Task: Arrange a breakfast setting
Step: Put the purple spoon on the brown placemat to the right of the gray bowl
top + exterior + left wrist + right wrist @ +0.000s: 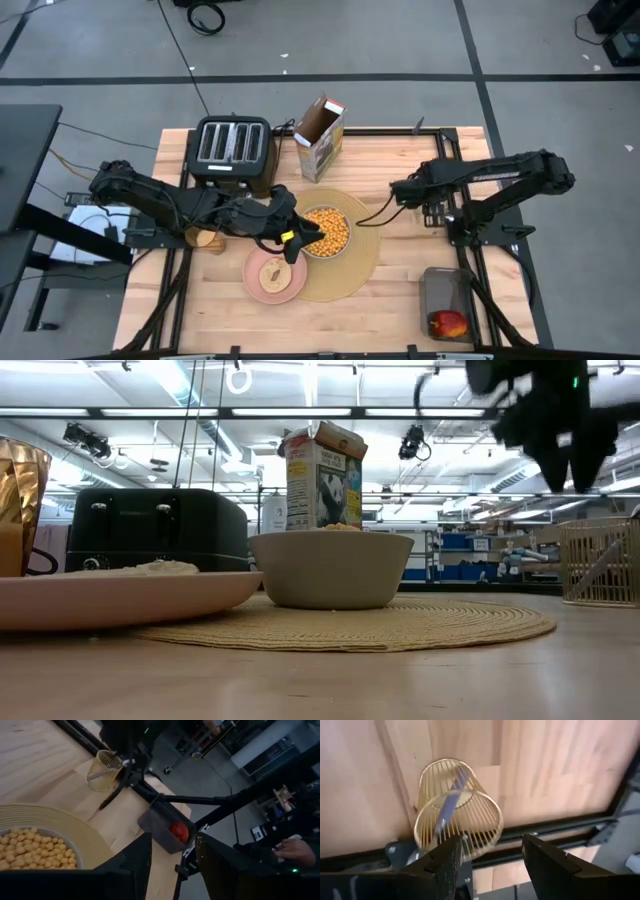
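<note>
Lab: ceiling strip lights, shelving

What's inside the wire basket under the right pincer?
Through the wire basket, one slanted utensil handle shows. Its working end is not visible, hidden at the rim of the basket behind the pincer's own fingers.

Grey concrete floor around the wooden table, crossed by dark tape lines and a loose black cable. Beyond, long ceiling strip lights and shelving with blue bins against the far wall.
</note>
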Robot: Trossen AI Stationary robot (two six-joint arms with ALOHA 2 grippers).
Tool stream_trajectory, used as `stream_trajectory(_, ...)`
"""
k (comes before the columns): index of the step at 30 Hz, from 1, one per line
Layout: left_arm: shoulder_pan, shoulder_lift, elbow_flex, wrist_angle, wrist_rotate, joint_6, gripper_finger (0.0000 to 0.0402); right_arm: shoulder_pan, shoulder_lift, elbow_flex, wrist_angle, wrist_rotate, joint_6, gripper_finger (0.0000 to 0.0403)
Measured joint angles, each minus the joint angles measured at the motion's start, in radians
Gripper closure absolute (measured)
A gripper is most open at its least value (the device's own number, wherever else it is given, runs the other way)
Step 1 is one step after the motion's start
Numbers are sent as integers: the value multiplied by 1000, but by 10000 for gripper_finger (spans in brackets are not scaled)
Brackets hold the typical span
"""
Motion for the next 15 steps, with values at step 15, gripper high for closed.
stream_trajectory(15, -5, 0, 0, 75, 0, 60, 244, 230, -400, 56, -42, -189, -36, 190)
